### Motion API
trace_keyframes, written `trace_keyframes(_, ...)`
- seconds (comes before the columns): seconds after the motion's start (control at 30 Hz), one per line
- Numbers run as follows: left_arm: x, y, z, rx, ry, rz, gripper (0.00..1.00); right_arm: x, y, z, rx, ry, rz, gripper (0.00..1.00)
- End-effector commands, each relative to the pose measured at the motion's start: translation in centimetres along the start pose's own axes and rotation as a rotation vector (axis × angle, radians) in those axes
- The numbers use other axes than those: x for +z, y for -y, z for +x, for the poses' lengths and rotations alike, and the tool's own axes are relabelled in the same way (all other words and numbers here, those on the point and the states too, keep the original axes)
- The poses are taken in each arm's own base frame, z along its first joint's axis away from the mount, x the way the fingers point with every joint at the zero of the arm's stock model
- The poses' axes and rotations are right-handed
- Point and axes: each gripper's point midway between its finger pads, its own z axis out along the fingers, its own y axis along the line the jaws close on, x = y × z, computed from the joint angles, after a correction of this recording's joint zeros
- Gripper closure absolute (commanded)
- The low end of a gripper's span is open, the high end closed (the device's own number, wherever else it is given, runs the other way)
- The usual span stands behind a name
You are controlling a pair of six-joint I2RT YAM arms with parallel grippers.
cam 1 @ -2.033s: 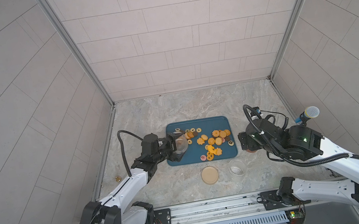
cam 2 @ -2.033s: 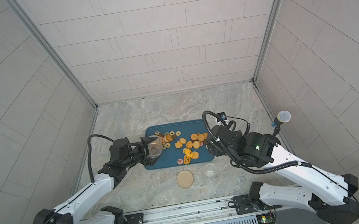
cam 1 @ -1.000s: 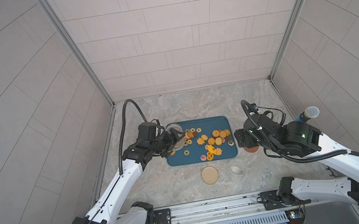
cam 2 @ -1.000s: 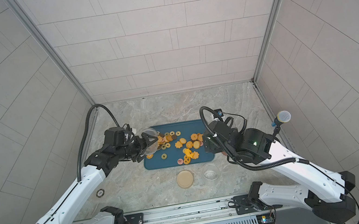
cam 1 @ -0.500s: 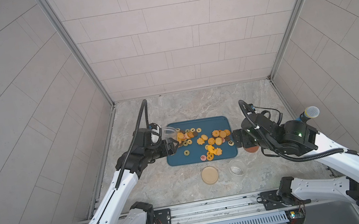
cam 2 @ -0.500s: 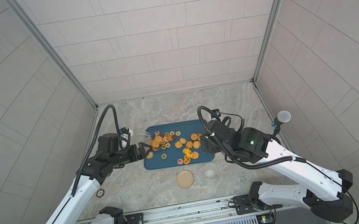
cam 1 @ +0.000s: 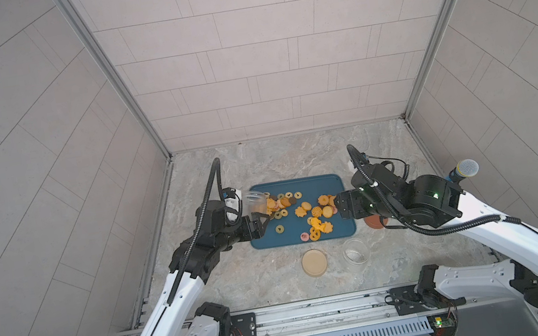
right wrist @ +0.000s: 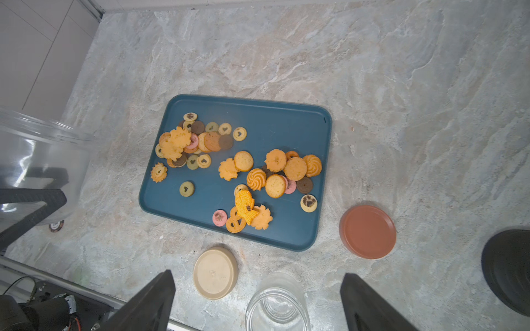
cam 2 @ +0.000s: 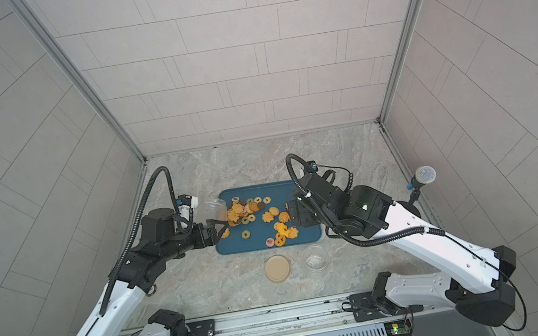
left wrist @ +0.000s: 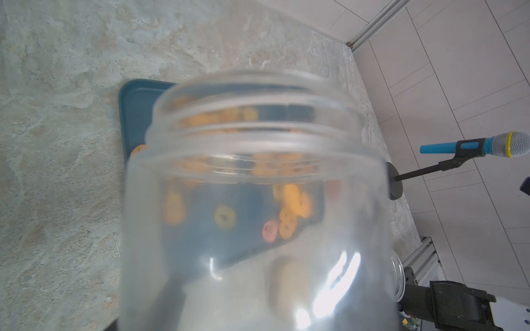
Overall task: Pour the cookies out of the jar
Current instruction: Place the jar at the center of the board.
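My left gripper (cam 1: 256, 224) is shut on the clear jar (cam 1: 255, 201), which it holds tilted at the left end of the blue tray (cam 1: 317, 183), mouth turned up. The jar (left wrist: 258, 200) fills the left wrist view and hides the fingers; the cookies show through its wall. In the right wrist view the jar (right wrist: 37, 160) looks empty. The cookies (right wrist: 275, 172) lie scattered on the tray (right wrist: 272, 120), with a pile (cam 2: 236, 212) just beside the jar. My right gripper (right wrist: 258, 276) hangs open over the tray's right end (cam 1: 341, 206), holding nothing.
In front of the tray stand a beige lid (cam 1: 314, 263) and a second, empty clear jar (cam 1: 355, 251). A red-brown lid (right wrist: 367, 231) lies right of the tray. A microphone on a stand (cam 1: 463, 171) rises at the right wall. A small ring (cam 2: 150, 290) lies at the left.
My left arm has lifted the jar off the tray and turned it back up. More cookies now lie piled at the tray's left end. The right gripper has edged toward the tray.
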Motion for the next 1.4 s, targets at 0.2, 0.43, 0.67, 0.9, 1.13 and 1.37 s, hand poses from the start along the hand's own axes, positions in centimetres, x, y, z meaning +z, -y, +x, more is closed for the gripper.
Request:
trace_keyframes(0.2,-1.5,4.2,-0.5,0.221,0.085,0.06,1.0,-1.0,-1.4,0.3,0.012,-0.008,-0.115,0.05)
trace_keyframes(0.43,-1.8,8.1,1.6,0.308,0.025,0.207,1.0,-2.2,-4.9,0.5,0.016,-0.026,-0.324,0.05)
trace_keyframes(0.67,-4.1,12.0,2.1,0.318,0.074,0.443,1.0,-4.7,-8.3,-0.3,0.009,0.001,-0.533,0.04)
trace_keyframes(0.9,-4.2,13.1,2.6,0.315,0.041,0.513,1.0,-5.8,-11.6,0.6,-0.081,-0.015,-0.638,0.02)
trace_keyframes(1.13,-5.3,13.9,2.6,0.325,0.065,0.57,1.0,-5.1,-14.4,0.3,-0.063,-0.035,-0.718,0.0)
trace_keyframes(1.37,-7.1,15.4,2.7,0.326,0.094,0.688,1.0,-4.7,-16.4,0.4,-0.056,-0.071,-0.808,0.0)
